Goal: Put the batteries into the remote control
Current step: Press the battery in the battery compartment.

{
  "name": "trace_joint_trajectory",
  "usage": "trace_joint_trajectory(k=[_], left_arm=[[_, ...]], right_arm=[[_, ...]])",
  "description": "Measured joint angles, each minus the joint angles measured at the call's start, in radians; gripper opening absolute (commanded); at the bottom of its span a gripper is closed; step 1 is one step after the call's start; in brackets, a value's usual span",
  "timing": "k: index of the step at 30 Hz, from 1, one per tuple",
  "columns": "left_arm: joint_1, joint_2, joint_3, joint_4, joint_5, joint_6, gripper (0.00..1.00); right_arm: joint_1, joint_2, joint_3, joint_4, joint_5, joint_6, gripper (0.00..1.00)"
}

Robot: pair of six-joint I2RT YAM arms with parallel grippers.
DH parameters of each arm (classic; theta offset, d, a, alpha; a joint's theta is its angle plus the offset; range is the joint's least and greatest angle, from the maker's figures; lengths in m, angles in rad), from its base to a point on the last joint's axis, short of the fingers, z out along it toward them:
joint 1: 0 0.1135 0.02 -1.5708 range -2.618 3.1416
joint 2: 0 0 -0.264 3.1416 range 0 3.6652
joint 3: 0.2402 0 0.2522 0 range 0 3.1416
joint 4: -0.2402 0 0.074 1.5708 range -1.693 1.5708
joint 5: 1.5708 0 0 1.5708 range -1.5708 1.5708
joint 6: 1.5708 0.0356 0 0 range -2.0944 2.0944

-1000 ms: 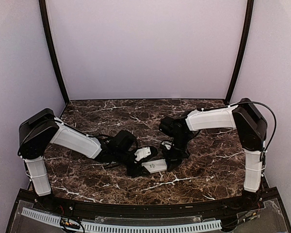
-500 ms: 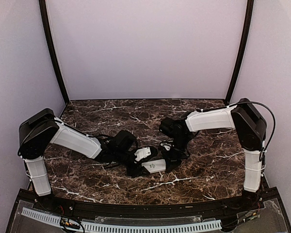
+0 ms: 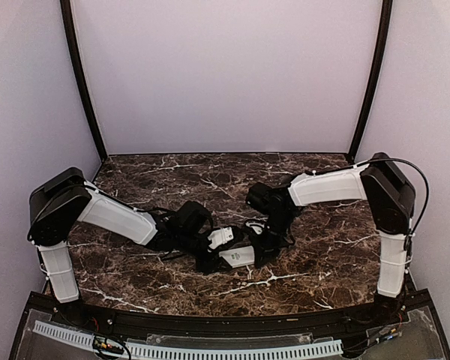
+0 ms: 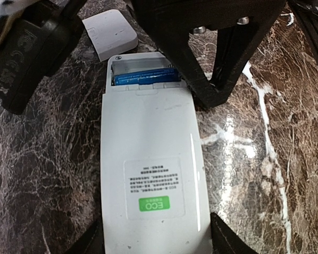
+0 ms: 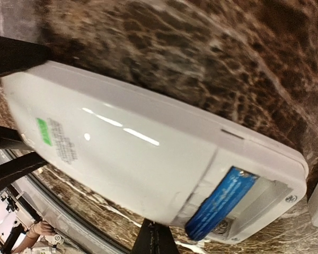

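The remote control [image 4: 151,174] lies face down on the marble, its ECO label up; it also shows in the top view [image 3: 238,257]. My left gripper [image 4: 158,244] is shut on its sides at the near end. The battery compartment at the far end is open, with one blue battery [image 4: 146,78] lying in it. The blue battery [image 5: 220,203] shows at the compartment's near edge in the right wrist view. My right gripper [image 5: 155,237] is shut and empty, its tips together against the remote's long edge [image 4: 209,98] beside the compartment.
The small white cover piece [image 4: 108,34] lies on the marble just beyond the remote's open end, hidden from above by my right gripper. Both arms crowd the table's middle front. The dark marble table [image 3: 322,255] stretches right and back to the walls.
My right gripper has shifted slightly toward the remote's compartment end. The left gripper and the remote have barely moved.
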Motion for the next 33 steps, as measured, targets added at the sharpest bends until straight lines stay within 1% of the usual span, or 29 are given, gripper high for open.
trace_joint_trajectory(k=[8,11,14,18,23,27,33], left_arm=[[0.0,0.0,0.0,0.001,0.002,0.0,0.29],[0.0,0.0,0.0,0.001,0.003,0.0,0.29],[0.0,0.0,0.0,0.001,0.003,0.0,0.29],[0.0,0.0,0.0,0.001,0.004,0.0,0.29],[0.0,0.0,0.0,0.001,0.005,0.0,0.29],[0.0,0.0,0.0,0.001,0.008,0.0,0.3],[0.0,0.0,0.0,0.001,0.011,0.0,0.3]], right_arm=[[-0.008,-0.125,0.031,0.045,-0.026,-0.003,0.0],[-0.029,-0.153,0.047,0.036,0.013,0.012,0.01],[-0.054,-0.152,0.049,0.011,0.085,0.035,0.06],[-0.07,-0.143,0.049,-0.021,0.15,0.053,0.06],[-0.069,-0.106,0.041,-0.016,0.154,0.066,0.05],[-0.066,-0.095,0.021,-0.009,0.142,0.074,0.0],[-0.044,-0.083,0.003,0.018,0.113,0.084,0.0]])
